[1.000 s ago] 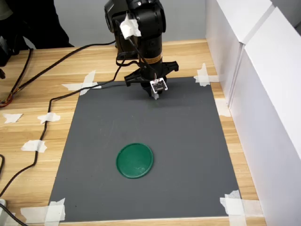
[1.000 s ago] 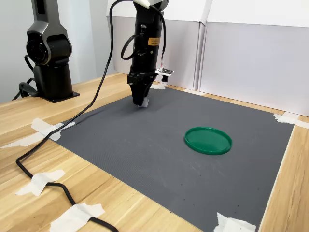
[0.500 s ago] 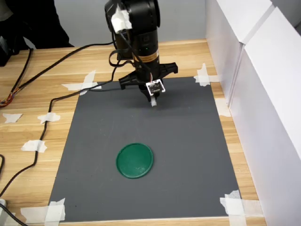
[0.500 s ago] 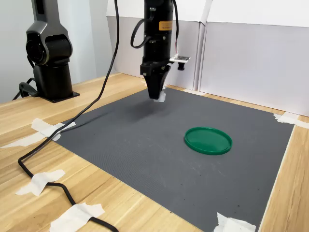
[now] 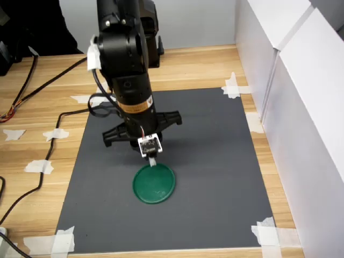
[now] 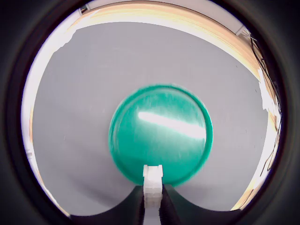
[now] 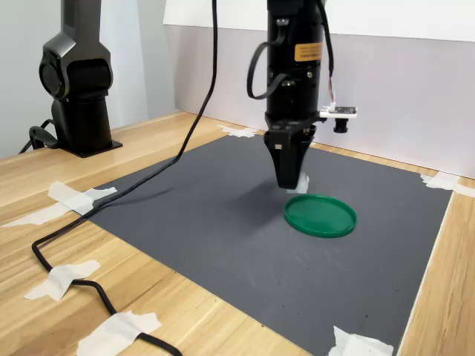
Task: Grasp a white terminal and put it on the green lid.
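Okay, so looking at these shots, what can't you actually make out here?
- How high the white terminal hangs over the green lid: no view shows the gap clearly.
- The gripper fingertips in the first exterior view: the wrist camera board covers them.
- The terminal in the second exterior view: mostly hidden behind the gripper.
- The terminal's detail in the wrist view: blurred.
- The grey mat behind the arm: hidden in the first exterior view.

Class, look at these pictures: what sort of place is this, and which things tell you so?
Probably a robotics lab bench: a grey mat taped to a wooden table, white partition panels, and a second arm's base beside trailing cables.
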